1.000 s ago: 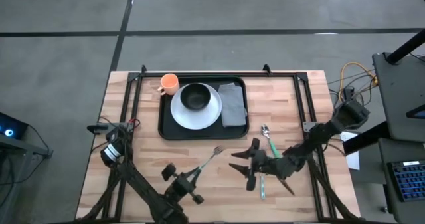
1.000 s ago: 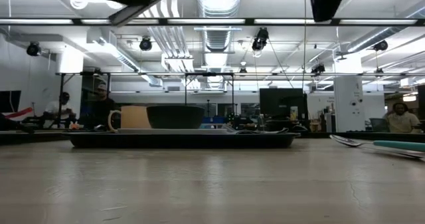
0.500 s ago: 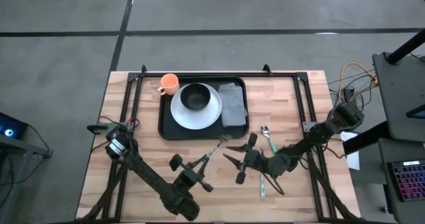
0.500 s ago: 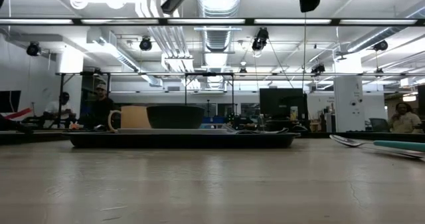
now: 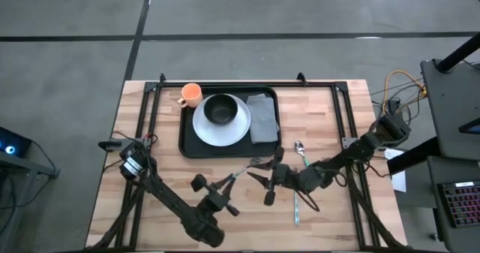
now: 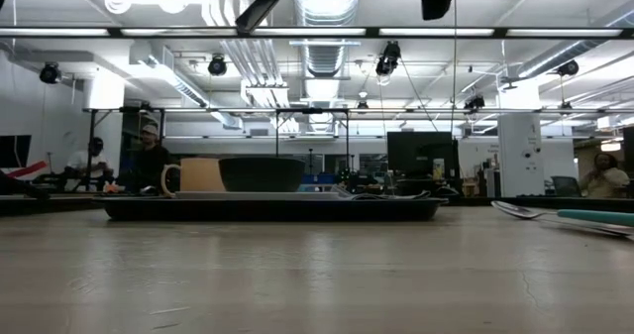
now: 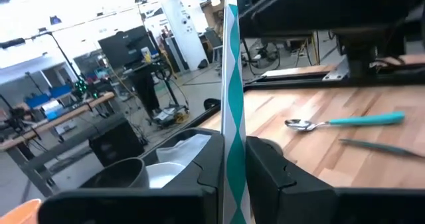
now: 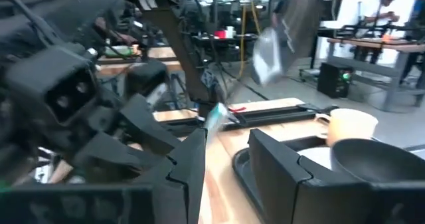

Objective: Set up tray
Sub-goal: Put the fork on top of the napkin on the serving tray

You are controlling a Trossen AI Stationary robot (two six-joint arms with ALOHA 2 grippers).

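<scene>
wooden table (image 5: 150,185) under everything, edges cut off in the low view. black tray (image 5: 189,146) at 12 o'clock on the table, carrying white plate (image 5: 232,131) with dark bowl (image 5: 220,109), orange cup (image 5: 190,94) in the 10 o'clock corner, grey folded napkin (image 5: 262,118) along the 3 o'clock side. seen edge-on in the low view, so plate and napkin barely made out there. left gripper (image 5: 222,186) at 6 o'clock of the tray, fingers clamped on a fork (image 5: 244,170) with a teal-and-white patterned handle, tines pointing toward the tray's near edge; tines blurred, hard to tell if touching the rim. right gripper (image 5: 266,179) just at 3 o'clock of the fork, fingers spread apart, holding nothing. teal-handled spoon (image 5: 301,151) and a second teal-handled utensil (image 5: 296,210) lying at 4 o'clock of the tray, partly covered by the right arm; second one's head hidden. no readable writing anywhere. people in the room background of the low view, too small to detail.
</scene>
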